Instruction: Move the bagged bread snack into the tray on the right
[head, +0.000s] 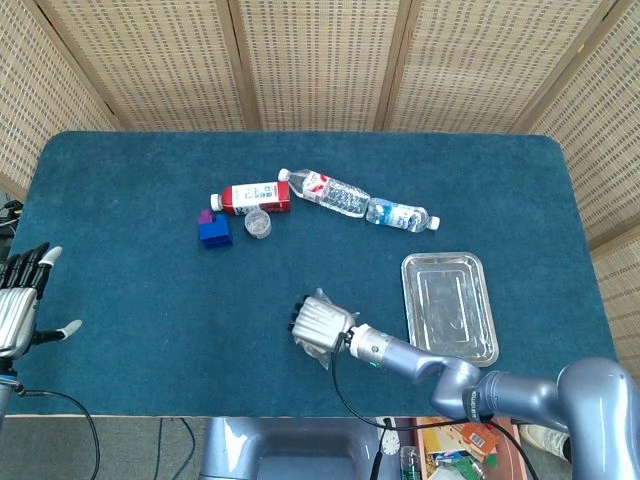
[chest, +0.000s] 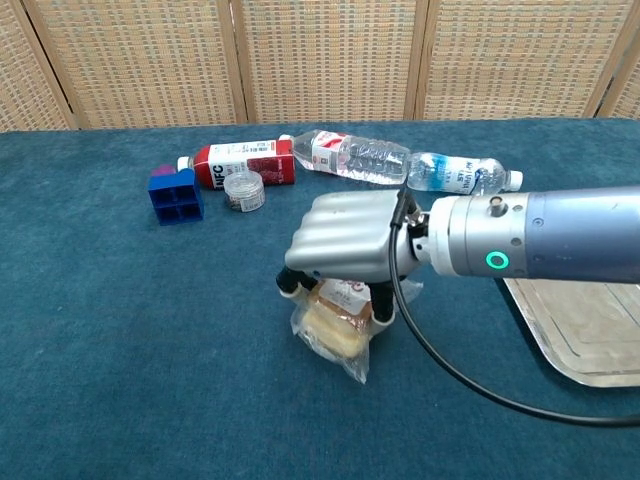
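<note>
The bagged bread snack (chest: 335, 335), a clear bag with brown bread and a red-and-white label, lies on the blue table near the front centre. My right hand (chest: 345, 245) sits on top of it, fingers curled down on its left side and thumb on its right, gripping it. In the head view the right hand (head: 318, 322) covers almost all of the bag. The empty metal tray (head: 450, 310) lies to the right of the hand, also seen in the chest view as the tray (chest: 585, 335). My left hand (head: 20, 305) hangs at the table's left edge, fingers apart, holding nothing.
At the back lie a red-labelled bottle (head: 255, 197) and two clear water bottles (head: 335, 193) (head: 400, 214) in a row. A small clear jar (head: 258, 223) and a blue block (head: 214, 230) sit just in front of them. Blue cloth covers the table.
</note>
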